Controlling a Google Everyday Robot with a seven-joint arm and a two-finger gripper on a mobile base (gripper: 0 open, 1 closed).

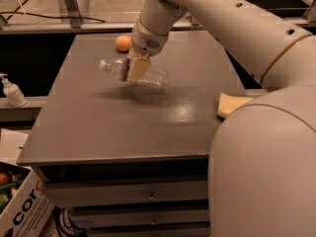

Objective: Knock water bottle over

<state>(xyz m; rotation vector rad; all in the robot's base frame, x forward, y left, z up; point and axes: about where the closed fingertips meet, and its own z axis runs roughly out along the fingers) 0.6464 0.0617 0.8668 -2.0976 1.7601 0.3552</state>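
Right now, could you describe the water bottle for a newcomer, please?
On the grey table, look to the far side, at the gripper. The water bottle is sideways there: clear ribbed plastic, white cap, unlike the orange fruit behind it.

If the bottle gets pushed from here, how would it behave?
The bottle is horizontal, with the gripper at its middle. Being round, it would probably roll sideways. It looks clear, perhaps empty, so it is likely light and easy to dent.
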